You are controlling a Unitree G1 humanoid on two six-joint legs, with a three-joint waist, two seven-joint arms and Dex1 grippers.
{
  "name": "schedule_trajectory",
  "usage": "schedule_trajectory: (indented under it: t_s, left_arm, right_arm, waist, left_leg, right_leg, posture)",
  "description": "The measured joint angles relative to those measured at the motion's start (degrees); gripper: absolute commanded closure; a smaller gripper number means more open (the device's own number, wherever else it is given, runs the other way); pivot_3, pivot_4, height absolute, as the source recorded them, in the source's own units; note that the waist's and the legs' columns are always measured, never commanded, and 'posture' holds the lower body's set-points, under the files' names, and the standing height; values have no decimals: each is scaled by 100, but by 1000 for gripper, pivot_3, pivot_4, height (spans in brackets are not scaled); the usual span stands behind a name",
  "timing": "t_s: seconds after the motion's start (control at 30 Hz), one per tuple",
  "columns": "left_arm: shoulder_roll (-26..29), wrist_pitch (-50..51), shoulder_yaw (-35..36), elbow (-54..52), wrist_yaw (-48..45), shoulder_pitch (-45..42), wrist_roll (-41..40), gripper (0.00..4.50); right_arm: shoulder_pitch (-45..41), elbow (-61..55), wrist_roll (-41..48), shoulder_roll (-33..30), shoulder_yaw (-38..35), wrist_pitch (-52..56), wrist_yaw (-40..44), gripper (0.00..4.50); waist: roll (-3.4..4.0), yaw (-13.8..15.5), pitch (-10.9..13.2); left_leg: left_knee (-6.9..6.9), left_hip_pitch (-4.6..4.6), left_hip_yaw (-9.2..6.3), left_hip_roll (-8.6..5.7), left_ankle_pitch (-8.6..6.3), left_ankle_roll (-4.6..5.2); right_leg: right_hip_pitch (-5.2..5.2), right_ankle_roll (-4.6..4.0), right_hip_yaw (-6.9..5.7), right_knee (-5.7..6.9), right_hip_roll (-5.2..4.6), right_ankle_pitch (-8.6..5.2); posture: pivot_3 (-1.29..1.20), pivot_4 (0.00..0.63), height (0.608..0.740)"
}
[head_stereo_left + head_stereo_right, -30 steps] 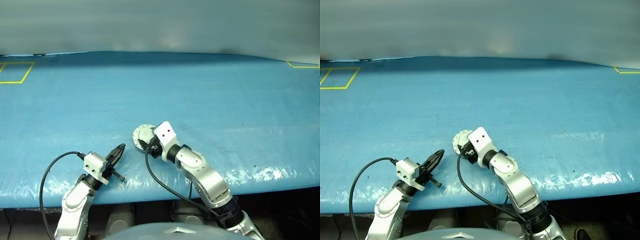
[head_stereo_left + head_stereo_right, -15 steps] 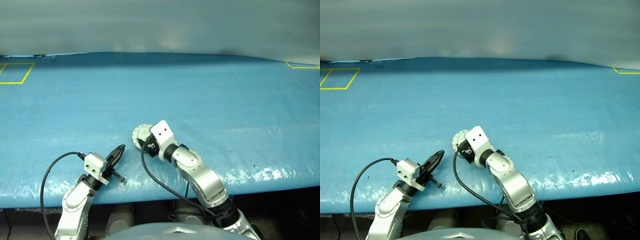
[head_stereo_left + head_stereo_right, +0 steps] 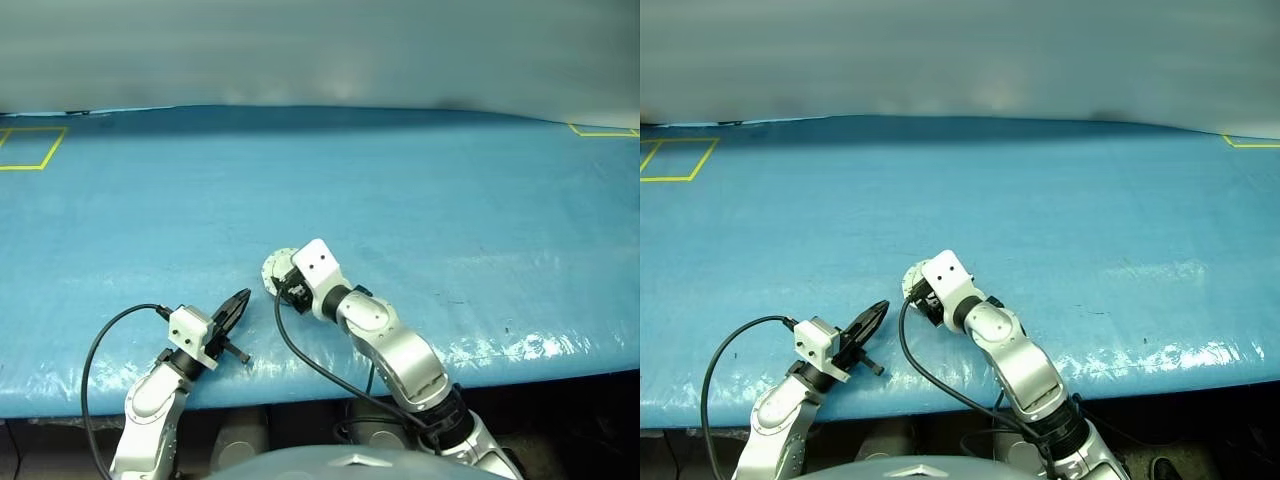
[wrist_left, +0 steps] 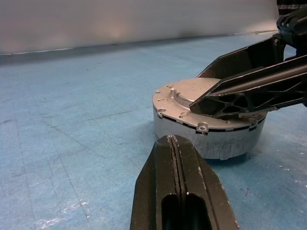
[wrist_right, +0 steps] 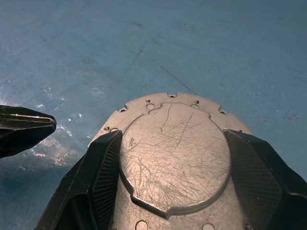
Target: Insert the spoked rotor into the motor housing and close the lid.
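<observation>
The right pincer (image 5: pixel 168 191) now tips more steeply down over the closed motor housing (image 3: pixel 275 271), its white wrist block nearer the robot's left than a second earlier (hiding more of the grey lid (image 5: pixel 175 153) from the head views) on the blue desk (image 3: pixel 450 200).

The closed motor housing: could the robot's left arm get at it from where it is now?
Probably yes. The left gripper, shut, points at the motor housing across bare blue table; but the right gripper already straddles it.

Bare blue table (image 3: pixel 450 190) all around, closed motor housing (image 4: pixel 206 125) between both grippers
</observation>
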Motion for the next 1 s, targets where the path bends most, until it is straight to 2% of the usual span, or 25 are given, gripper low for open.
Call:
schedule_trajectory:
  t_s: [0.67, 0.87, 1.0]
  left_arm:
    - [-6, 6, 1, 33, 20, 17, 4, 4500]
    - [77, -5, 139, 518, 311, -201, 213, 4500]
    - [205, -247, 360, 1022, 637, -522, 507, 4500]
  right_arm:
    - [-8, -5, -83, -39, -3, 82, 7, 1464]
    - [3, -7, -89, -81, 5, 52, 29, 1464]
    - [30, -4, -93, -102, 23, 52, 38, 1464]
  waist:
    - [-2, -2, -5]
    - [0, 6, -12]
    - [31, 9, -48]
  left_leg:
    - [-3, 3, 1, 0, 0, 0]
    - [-4, 4, -1, 0, 0, 0]
    - [-7, 10, 0, -1, 0, 0]
  right_leg:
    - [4, -2, 0, -3, -1, -1]
    - [4, -2, -2, -3, -1, -2]
    - [8, -2, -2, -3, 0, -2]
  posture:
    - [0, 150, 740]
    - [0, 150, 740]
    - [0, 150, 740]
